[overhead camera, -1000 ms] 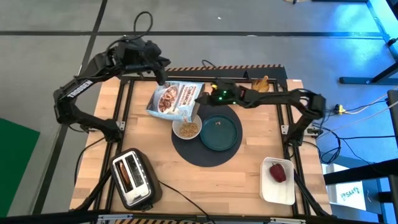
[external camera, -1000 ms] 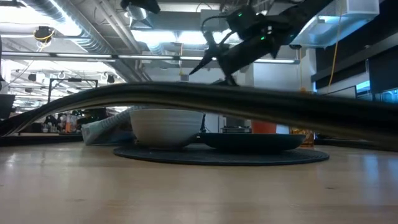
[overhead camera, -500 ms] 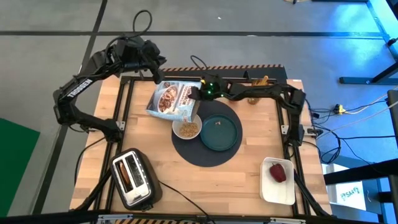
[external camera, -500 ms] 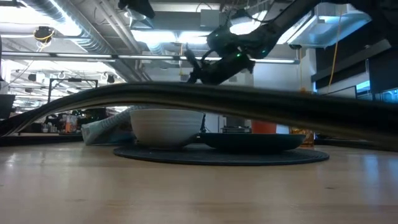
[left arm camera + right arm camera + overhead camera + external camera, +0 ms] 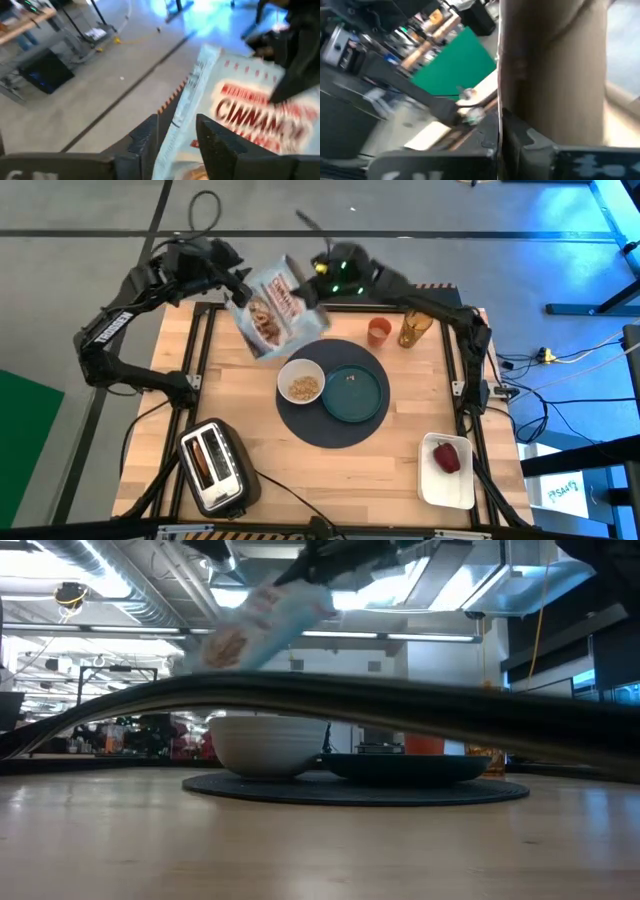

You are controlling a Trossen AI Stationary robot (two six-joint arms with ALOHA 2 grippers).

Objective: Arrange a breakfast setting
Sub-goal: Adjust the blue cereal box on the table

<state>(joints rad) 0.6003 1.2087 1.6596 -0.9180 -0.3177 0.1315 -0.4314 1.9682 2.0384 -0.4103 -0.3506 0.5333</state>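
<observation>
1. Up has gone the cereal bag: a moment ago it lay on the table by the small white bowl, and now it hangs in the air past the table's far edge.
2. The right arm has lifted and pulled back with it.
3. The right gripper is squeezed tight on one edge of the bag.
4. The left gripper has the bag's other edge just beyond its two fingers, which stand a little apart and hold nothing.
5. The white bowl, with cereal in it, sits on the dark round mat beside the teal plate.
6. The small orange cup stands near the table's far edge.
7. The red fruit lies in the white tray.
8. The toaster sits at the near left corner.
</observation>
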